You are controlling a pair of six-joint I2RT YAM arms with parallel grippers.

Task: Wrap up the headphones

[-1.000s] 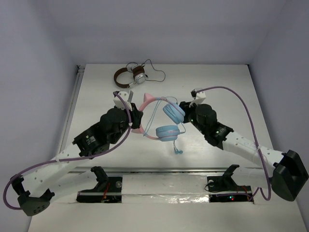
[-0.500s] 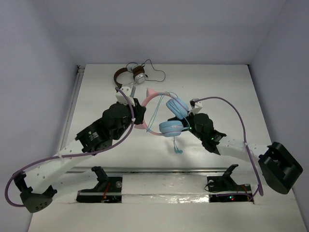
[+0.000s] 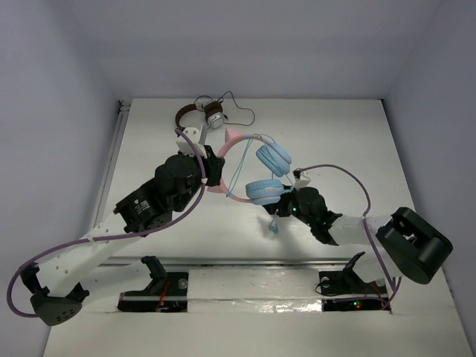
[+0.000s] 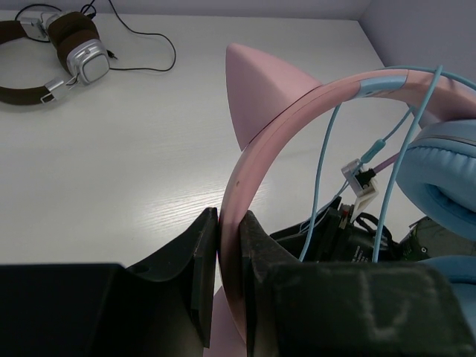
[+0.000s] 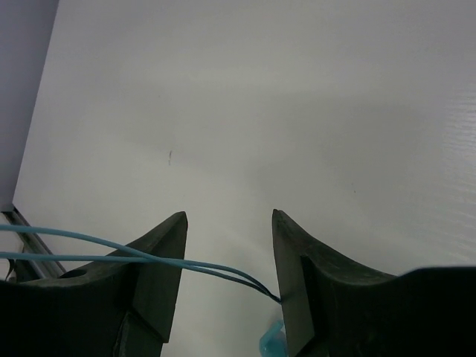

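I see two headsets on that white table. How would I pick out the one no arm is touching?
Look to the far edge of the white table. The brown-and-white headphones lie flat there with a thin black cable. Unlike the pink cat-ear headphones with light blue cups, clamped in the left gripper, nothing holds them.

headphones (image 4: 297, 104) headband filling my left pincer (image 4: 228, 216), thin blue cable (image 5: 74, 257) strung across the wide gap of my right pincer (image 5: 227, 216), brown-and-white headphones (image 3: 202, 117) blocking far left, bare table (image 3: 349, 149) far right passable
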